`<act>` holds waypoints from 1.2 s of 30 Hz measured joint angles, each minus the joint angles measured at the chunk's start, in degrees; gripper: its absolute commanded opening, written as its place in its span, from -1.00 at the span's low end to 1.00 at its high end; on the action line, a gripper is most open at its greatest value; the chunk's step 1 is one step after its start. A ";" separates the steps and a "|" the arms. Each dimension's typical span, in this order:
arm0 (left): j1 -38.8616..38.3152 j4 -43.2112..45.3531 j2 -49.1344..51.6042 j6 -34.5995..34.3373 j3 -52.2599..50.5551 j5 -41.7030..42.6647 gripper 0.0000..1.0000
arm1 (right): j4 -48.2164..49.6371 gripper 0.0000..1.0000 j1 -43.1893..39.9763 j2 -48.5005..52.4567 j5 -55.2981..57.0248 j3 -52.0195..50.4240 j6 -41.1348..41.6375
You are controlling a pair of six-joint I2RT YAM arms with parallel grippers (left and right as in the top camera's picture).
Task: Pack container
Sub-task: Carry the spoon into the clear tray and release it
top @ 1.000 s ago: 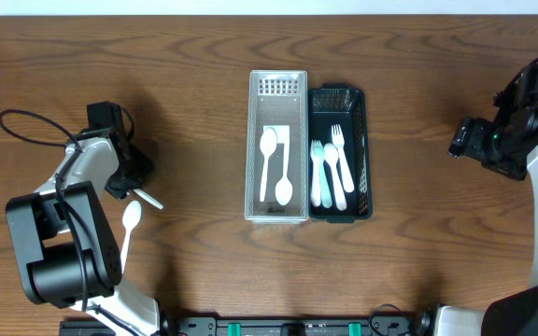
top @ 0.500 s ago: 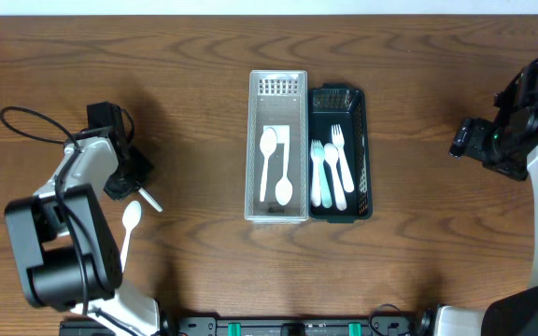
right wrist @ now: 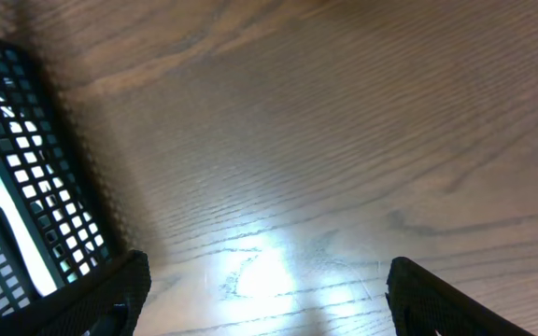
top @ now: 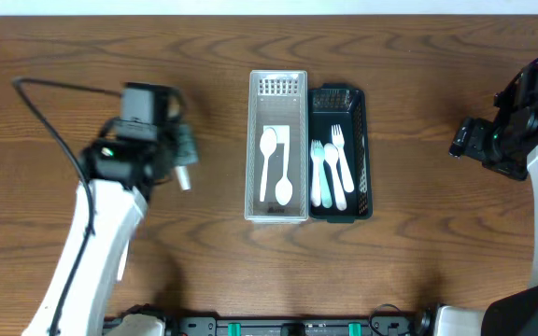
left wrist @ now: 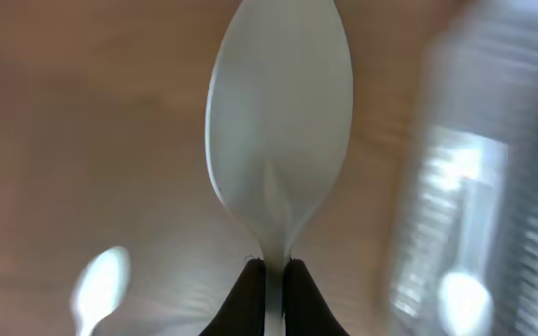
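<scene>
Clear tray (top: pixel 277 89) — two white spoons (top: pixel 284 191) inside; black basket (top: pixel 334 98) touching its right side — pale cutlery (top: pixel 338 140); left gripper (top: pixel 183 171) blurred, near tray.

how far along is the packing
Done: two spoons lie in the white tray, mixed cutlery in the black basket. In hand: the left gripper pinches another spoon, short of the tray. Left: dropping it in; a blurred spoon shape on the table may follow. The right gripper hangs open, idle.
</scene>
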 measured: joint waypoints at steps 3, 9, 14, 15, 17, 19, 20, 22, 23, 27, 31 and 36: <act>-8.28 1.18 -0.92 1.20 1.29 0.02 -0.88 | 0.00 0.68 0.00 0.00 -0.42 0.00 0.00; -21.33 7.63 4.07 2.36 1.40 0.00 -0.89 | -0.17 0.69 0.00 0.00 -0.59 0.00 0.00; -25.35 10.60 13.31 2.40 1.42 0.02 -0.88 | -0.37 0.68 0.00 0.00 -1.14 0.00 0.00; -25.59 10.75 15.34 2.40 1.42 0.00 -0.88 | -0.39 0.69 0.00 0.00 -1.29 0.00 0.00; -25.77 11.02 19.04 2.56 1.42 0.00 -0.88 | -0.39 0.69 0.00 0.00 -1.55 0.00 0.00; -25.77 10.99 21.94 2.86 1.40 0.00 -0.76 | -0.39 0.69 0.00 0.00 -1.68 0.00 0.00; -25.75 10.99 23.02 3.65 1.40 0.00 -0.49 | -0.39 0.69 0.00 0.00 -1.70 0.00 0.00; -25.77 10.99 23.74 4.87 1.40 0.00 -0.07 | -0.39 0.69 0.00 0.00 -1.79 0.00 0.00; -25.77 10.99 23.76 5.62 1.40 0.00 0.11 | -0.39 0.69 0.00 0.00 -1.81 0.00 0.00; -25.77 10.71 23.04 7.28 1.40 -0.17 0.23 | -0.39 0.69 0.00 0.00 -1.86 0.00 0.00; -25.75 9.42 20.37 8.37 1.42 -0.31 0.25 | -0.39 0.69 0.00 0.00 -1.86 0.00 0.00; -25.33 4.09 12.22 8.24 3.13 -4.31 0.37 | -0.42 0.69 0.00 0.00 -1.86 0.00 0.00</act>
